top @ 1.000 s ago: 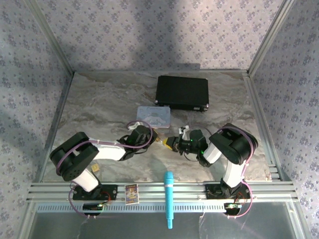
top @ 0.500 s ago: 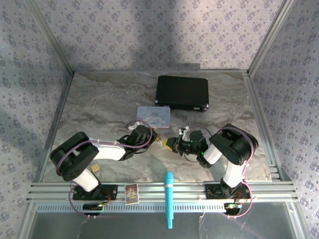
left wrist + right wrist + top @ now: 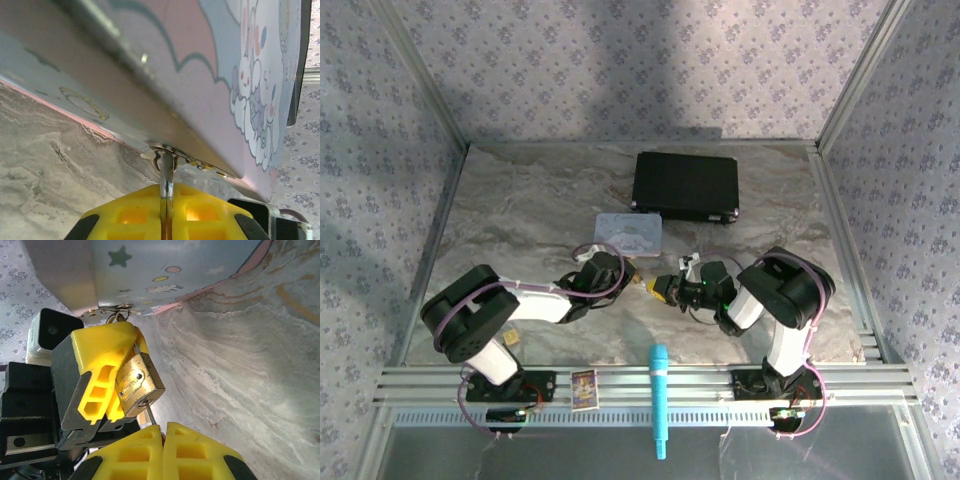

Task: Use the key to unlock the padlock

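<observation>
The brass padlock [image 3: 135, 382] hangs by its thin silvery shackle [image 3: 166, 172] from the hasp of the pastel cartoon tin [image 3: 210, 75]. My left gripper [image 3: 166, 194] is shut on that shackle just below the hasp. The key [image 3: 149, 413] has its thin shaft in the keyhole on the padlock's underside, and my right gripper [image 3: 162, 432] is shut on the key's head. From above, both grippers meet tip to tip in front of the tin [image 3: 628, 232], left gripper [image 3: 628, 276] and right gripper [image 3: 662, 289], with the padlock [image 3: 644, 285] between them.
A black case [image 3: 686, 186] lies behind the tin. A blue cylinder [image 3: 660, 400] and a small printed card [image 3: 584, 387] rest on the front rail. A tiny tan cube [image 3: 510, 340] sits by the left arm's base. Patterned walls enclose the marble table [image 3: 520, 210].
</observation>
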